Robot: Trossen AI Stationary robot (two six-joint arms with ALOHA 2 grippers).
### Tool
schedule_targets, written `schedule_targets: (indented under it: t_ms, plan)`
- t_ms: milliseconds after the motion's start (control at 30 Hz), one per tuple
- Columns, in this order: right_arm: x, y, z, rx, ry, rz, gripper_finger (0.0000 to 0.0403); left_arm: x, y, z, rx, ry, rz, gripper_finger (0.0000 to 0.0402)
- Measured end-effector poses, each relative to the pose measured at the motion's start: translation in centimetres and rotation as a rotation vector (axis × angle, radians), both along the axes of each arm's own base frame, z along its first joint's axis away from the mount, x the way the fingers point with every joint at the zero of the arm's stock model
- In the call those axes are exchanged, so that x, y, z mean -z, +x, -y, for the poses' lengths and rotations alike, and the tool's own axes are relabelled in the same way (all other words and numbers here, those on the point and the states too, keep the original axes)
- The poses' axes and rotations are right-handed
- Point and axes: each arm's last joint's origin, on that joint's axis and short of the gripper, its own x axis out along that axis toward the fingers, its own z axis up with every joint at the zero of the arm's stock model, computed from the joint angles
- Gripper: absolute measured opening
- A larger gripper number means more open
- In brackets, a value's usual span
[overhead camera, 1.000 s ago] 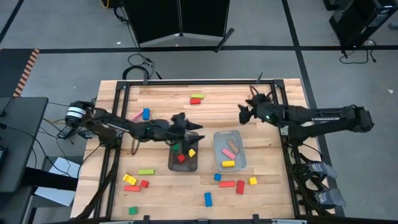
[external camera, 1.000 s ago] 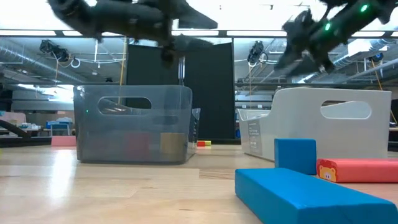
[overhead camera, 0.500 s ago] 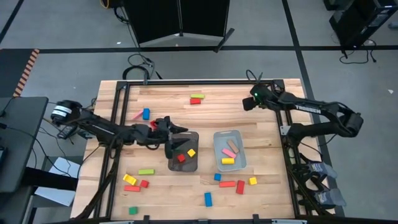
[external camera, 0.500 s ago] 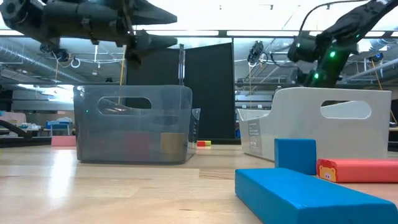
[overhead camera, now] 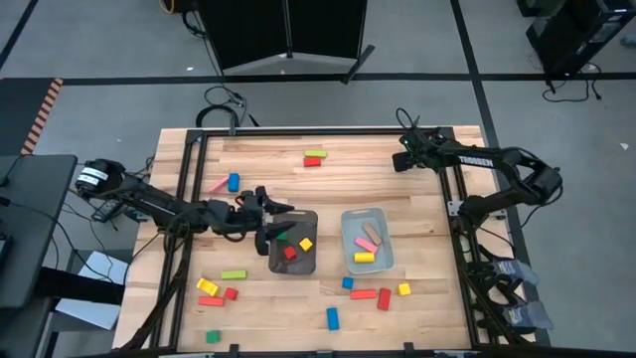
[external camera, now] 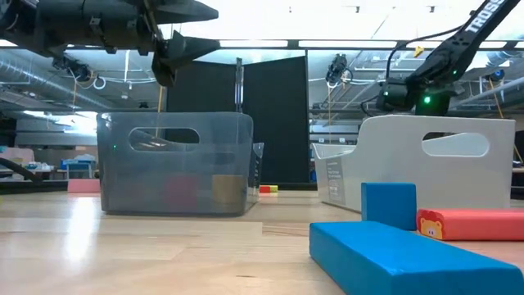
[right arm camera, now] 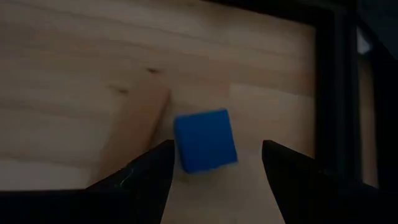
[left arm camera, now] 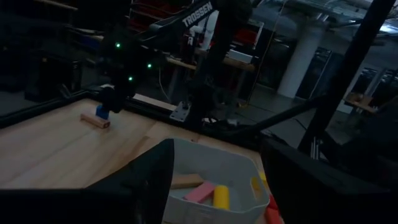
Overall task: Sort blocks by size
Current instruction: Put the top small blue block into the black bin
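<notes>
In the high view the wooden table [overhead camera: 258, 149] filled the middle of the frame, with the dark grey tray [overhead camera: 294, 242] near its centre and the pale tray [overhead camera: 367, 239] just to its right. The left gripper [overhead camera: 274, 214] hung over the upper left edge of the dark tray, its arm reaching in from the left edge of the frame; its fingers stood apart with nothing between them, and in the left wrist view the pale tray's rim [left arm camera: 211, 158] showed through the gap. The right gripper [overhead camera: 404, 159] sat at the upper right corner of the table, near the frame rail; in the right wrist view its fingers [right arm camera: 149, 168] were spread wide on either side of a blue cube [right arm camera: 205, 140] that lay beside a tan bar [right arm camera: 134, 134], and whether they touched the cube could not be told. The dark tray held red, green and yellow blocks [overhead camera: 291, 243]; the pale tray held tan, pink and yellow bars [overhead camera: 366, 245]. Loose blocks lay scattered: a green and red pair [overhead camera: 314, 157] at upper centre, a blue cube and pink bar [overhead camera: 228, 183] at upper left, several [overhead camera: 219, 288] at lower left, and more [overhead camera: 366, 293] at lower centre right.
</notes>
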Motion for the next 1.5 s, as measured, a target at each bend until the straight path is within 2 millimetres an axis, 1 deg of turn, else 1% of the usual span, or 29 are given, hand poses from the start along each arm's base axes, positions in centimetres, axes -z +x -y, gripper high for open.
schedule_targets:
  t_ms: [267,667,767,833,1000,1033,1167,1233,1300,1400,1500]
  plan:
    - [0.6,0.5,0.7,0.02,-0.014,-0.05,0.0254,0.3,-0.3,0.1,0.004,-0.007,0.012,0.0248]
    - [1.9,1.7,0.5,0.01,-0.016,-0.071,0.0249,0.3,-0.3,0.1,0.006,-0.004,0.01,0.0248]
    - [2.2,1.8,0.5,0.013,-0.023,-0.091,0.0233,0.3,-0.3,0.1,0.007,-0.004,0.01,0.0248]
    - [2.2,1.8,0.5,0.017,-0.027,-0.09,0.0216,0.3,-0.3,0.1,0.008,-0.004,0.009,0.0248]
    - [2.1,1.8,0.5,0.021,-0.038,-0.088,0.015,0.3,-0.3,0.2,0.013,-0.003,0.008,0.0248]
    - [2.1,1.8,0.6,0.021,-0.041,-0.09,0.0143,0.3,-0.3,0.2,0.013,-0.003,0.008,0.0248]
    - [1.9,1.8,0.4,-0.002,-0.035,-0.103,0.0143,0.3,-0.3,0.2,0.013,-0.005,0.006,0.0248]
    - [1.5,1.8,0.1,-0.026,-0.026,-0.098,0.0143,0.4,-0.3,0.2,0.013,-0.01,0.007,0.0248]
    - [0.5,2.1,-0.5,-0.055,-0.055,-0.058,0.0143,0.4,-0.3,0.2,0.016,-0.02,0.008,0.0248]
    - [-1.7,2.6,-1.6,-0.114,-0.113,0.048,0.0143,0.4,-0.3,0.3,0.02,-0.02,0.006,0.0248]
    - [-4.7,2.8,-3.0,-0.197,-0.195,0.209,0.0143,0.4,-0.3,0.3,0.019,-0.014,0.005,0.0248]
